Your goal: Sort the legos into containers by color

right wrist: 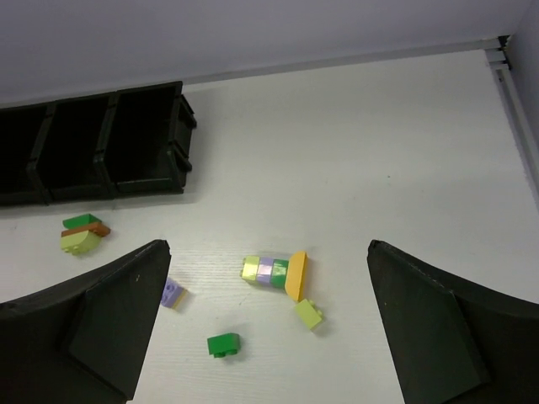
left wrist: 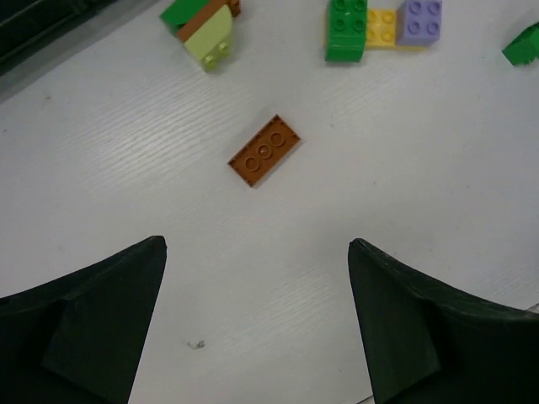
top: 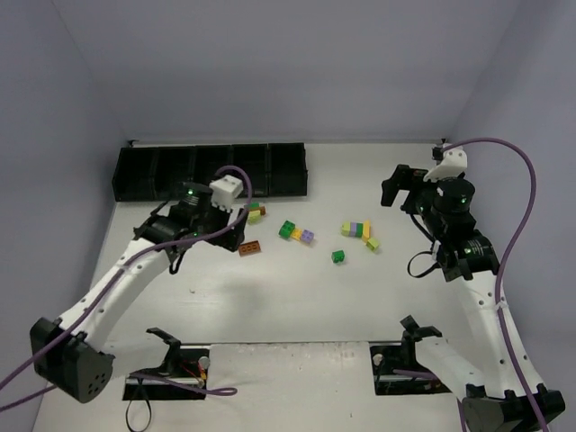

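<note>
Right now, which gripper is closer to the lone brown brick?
Left. The left gripper hovers open right by the brown brick, which lies just ahead of it. The right gripper is far across the table, past the other bricks.

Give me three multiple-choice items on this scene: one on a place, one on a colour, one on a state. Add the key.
1. Where does the row of black bins stand on the table, seen from the top camera?
A. back left
B. back right
C. front right corner

2. What colour is the lone flat brick just ahead of the left gripper?
A. lilac
B. orange-brown
C. dark green

3. How do the left gripper and the right gripper stand?
A. both open, holding nothing
B. left shut on a brick
C. right shut on a brick

Key: 1 A, the bins line the far edge left of centre. 2 B, the left wrist view shows it orange-brown. 3 A, both wrist views show fingers wide apart, gripping nothing.
</note>
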`<state>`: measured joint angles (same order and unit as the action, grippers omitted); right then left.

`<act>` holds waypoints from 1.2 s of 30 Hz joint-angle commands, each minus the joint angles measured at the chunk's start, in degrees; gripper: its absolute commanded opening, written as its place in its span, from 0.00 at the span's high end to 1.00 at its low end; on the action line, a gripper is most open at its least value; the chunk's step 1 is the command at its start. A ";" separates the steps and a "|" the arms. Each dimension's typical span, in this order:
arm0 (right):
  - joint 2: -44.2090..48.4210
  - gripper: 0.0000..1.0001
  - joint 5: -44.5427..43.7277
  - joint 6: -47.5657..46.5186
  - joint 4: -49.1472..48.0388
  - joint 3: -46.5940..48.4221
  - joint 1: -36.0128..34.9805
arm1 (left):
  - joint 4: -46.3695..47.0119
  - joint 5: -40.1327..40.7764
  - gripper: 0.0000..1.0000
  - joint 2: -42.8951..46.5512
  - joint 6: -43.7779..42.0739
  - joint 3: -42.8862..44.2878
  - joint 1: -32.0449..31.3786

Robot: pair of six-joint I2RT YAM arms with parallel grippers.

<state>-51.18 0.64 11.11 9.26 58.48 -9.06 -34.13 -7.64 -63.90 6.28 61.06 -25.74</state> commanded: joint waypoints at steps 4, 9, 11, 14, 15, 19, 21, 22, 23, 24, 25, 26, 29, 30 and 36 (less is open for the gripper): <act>-0.59 0.00 6.82 0.93 -2.67 0.23 -0.17 | 8.11 -6.68 0.18 -11.76 -11.63 2.22 -2.04; -0.15 0.00 7.70 0.05 -1.09 -0.29 -0.26 | 7.59 -5.81 0.18 -23.19 -15.33 5.73 -2.39; 0.02 0.00 7.88 -0.21 -0.30 -0.29 -0.26 | 7.50 -5.28 0.18 -26.78 -16.83 7.75 -2.48; 0.38 0.00 7.97 -0.83 0.32 -0.47 -0.26 | 8.90 -4.41 0.18 -30.48 -18.67 8.99 -2.48; 0.64 0.00 7.97 -0.92 0.58 -0.47 -0.26 | 9.08 -4.05 0.18 -31.37 -19.29 9.69 -2.48; 1.17 0.00 7.79 -1.36 1.38 -0.65 -0.26 | 7.42 -4.49 0.18 -35.41 -21.22 12.06 -2.48; 1.43 0.00 7.53 -1.36 1.90 -0.65 -0.26 | 7.06 -5.01 0.18 -37.34 -21.49 12.24 -2.48; 1.52 0.00 7.53 -1.45 1.99 -0.65 -0.26 | 6.89 -5.28 0.19 -38.48 -21.49 12.24 -2.48; 1.61 0.00 7.44 -1.36 2.25 -0.73 -0.26 | 6.88 -5.54 0.20 -39.02 -21.49 12.16 -2.48; 1.69 0.00 7.35 -1.45 2.34 -0.73 -0.26 | 6.88 -6.15 0.21 -39.54 -21.49 12.07 -2.48; 1.87 0.00 7.27 -1.45 2.43 -0.82 -0.26 | 6.97 -6.33 0.23 -40.51 -21.49 12.07 -2.48; 1.87 0.00 7.18 -1.62 2.61 -0.91 -0.26 | 6.97 -6.51 0.26 -41.04 -21.31 11.98 -2.48; 2.05 0.00 6.91 -1.80 2.78 -0.91 -0.17 | 6.62 -6.78 0.33 -42.88 -20.88 12.50 -2.39; 2.13 0.00 6.83 -1.80 2.87 -0.91 -0.26 | 6.36 -6.95 0.40 -43.15 -20.87 12.68 -2.39; 1.96 0.00 6.47 -2.32 2.96 -0.56 -0.26 | 6.53 -6.51 0.83 -40.61 -20.52 11.63 -2.04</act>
<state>-49.69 7.75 9.82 14.63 57.58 -9.06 -27.75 -13.76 -107.53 -13.87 72.10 -27.79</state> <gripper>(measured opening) 0.999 0.240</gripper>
